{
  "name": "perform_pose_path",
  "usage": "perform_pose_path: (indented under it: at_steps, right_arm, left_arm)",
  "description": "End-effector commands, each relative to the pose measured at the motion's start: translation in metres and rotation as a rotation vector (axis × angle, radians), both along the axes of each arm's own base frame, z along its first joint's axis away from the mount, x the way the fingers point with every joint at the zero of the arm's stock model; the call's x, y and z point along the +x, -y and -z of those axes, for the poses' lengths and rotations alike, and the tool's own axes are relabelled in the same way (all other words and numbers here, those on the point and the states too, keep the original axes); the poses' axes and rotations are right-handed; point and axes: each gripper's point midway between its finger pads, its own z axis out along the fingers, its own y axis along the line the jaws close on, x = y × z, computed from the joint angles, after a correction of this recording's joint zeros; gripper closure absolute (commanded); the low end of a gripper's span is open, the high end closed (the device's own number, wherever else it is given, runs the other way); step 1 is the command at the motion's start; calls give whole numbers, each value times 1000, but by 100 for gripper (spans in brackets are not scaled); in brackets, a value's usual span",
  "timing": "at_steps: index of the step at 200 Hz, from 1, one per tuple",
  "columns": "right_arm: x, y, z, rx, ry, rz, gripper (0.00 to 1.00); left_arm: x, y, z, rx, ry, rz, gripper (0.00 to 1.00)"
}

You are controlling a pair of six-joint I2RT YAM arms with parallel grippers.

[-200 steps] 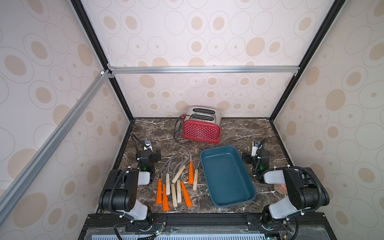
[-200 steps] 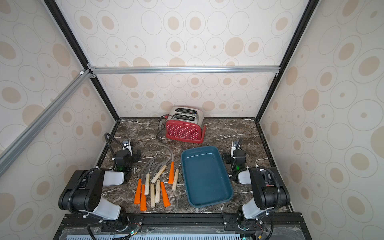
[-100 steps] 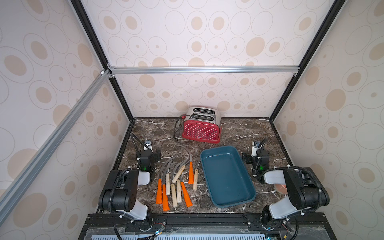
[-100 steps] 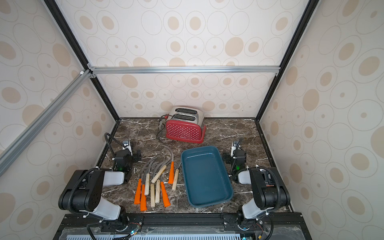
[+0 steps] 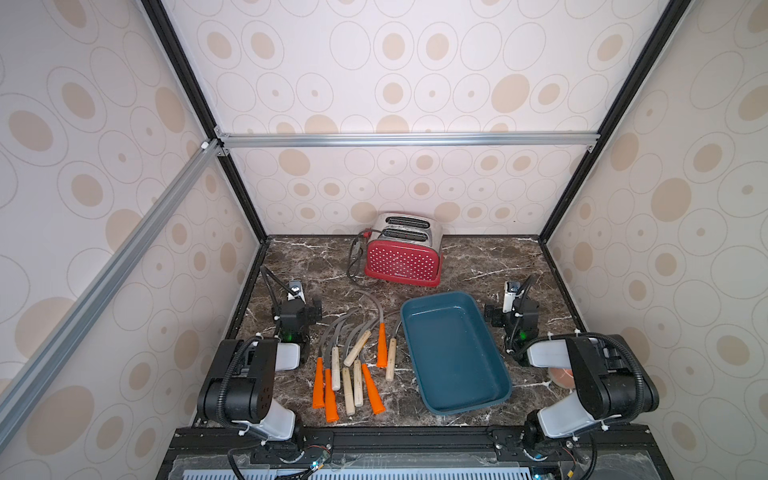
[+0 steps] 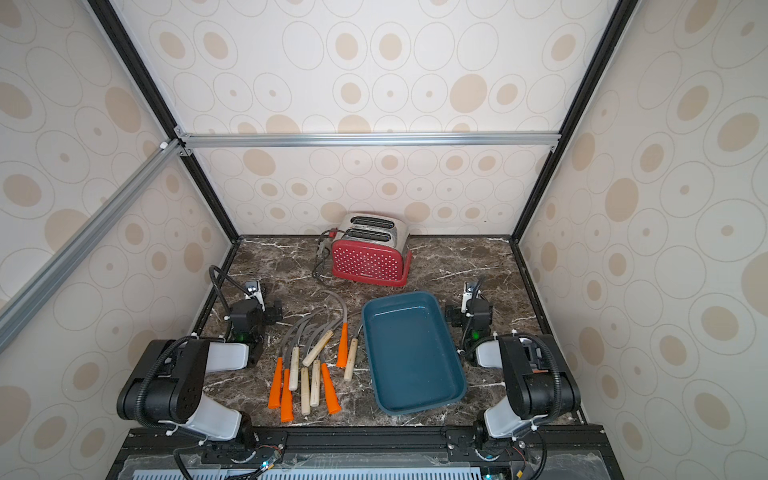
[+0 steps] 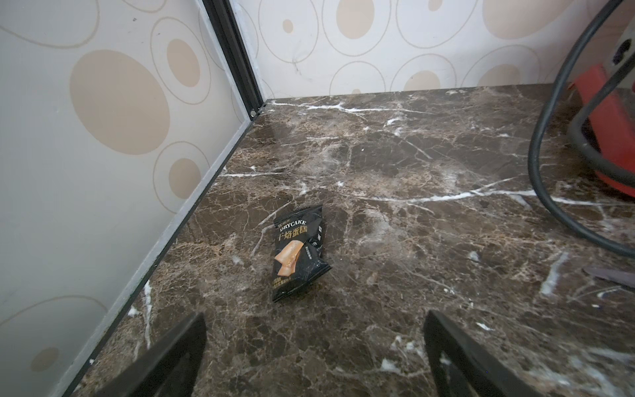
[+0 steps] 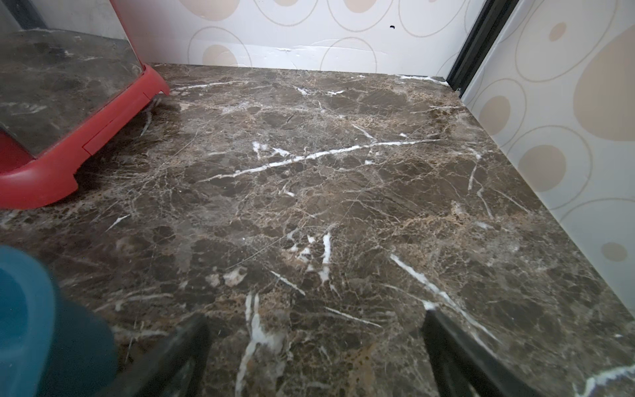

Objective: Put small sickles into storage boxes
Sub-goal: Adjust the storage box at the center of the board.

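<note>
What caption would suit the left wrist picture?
Open left pincer frames a black snack packet lying on the marble table.

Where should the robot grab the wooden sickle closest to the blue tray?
Probably its wooden handle, at the near end, from straight above: it lies flat on the table, and that end sticks out past the orange handle beside it.
</note>
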Motion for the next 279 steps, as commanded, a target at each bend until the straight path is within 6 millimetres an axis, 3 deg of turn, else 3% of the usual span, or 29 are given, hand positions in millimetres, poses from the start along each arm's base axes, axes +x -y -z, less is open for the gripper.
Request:
perform_pose_path:
  at_steps: [1,42,93,140,173,233,261,279]
  right_arm:
    - [5,-1,-8,8,21,-8,0]
    - [6,-1,-15,-1,-8,-12,4]
    - [6,20,-21,-56,-136,108,7]
    - [-9,36,-51,-33,-165,224,6]
    - [-15,28,-77,76,-226,241,6]
    - [-29,-45,-129,297,-227,-16,5]
    - [-35,-100,-152,298,-273,-175,7]
    - [-46,-149,-166,277,-305,-317,7]
  left_arm:
    - [9,3,-9,-11,14,23,1]
    - [14,12,-22,-10,-32,81,1]
    - [25,26,-42,-58,-159,153,1]
    - [24,41,-68,-111,-257,222,1]
    - [18,48,-85,-139,-327,249,1]
    - [5,65,-130,-85,-471,364,1]
    - [-7,70,-147,-99,-417,390,1]
    - [-10,72,-157,-137,-372,376,1]
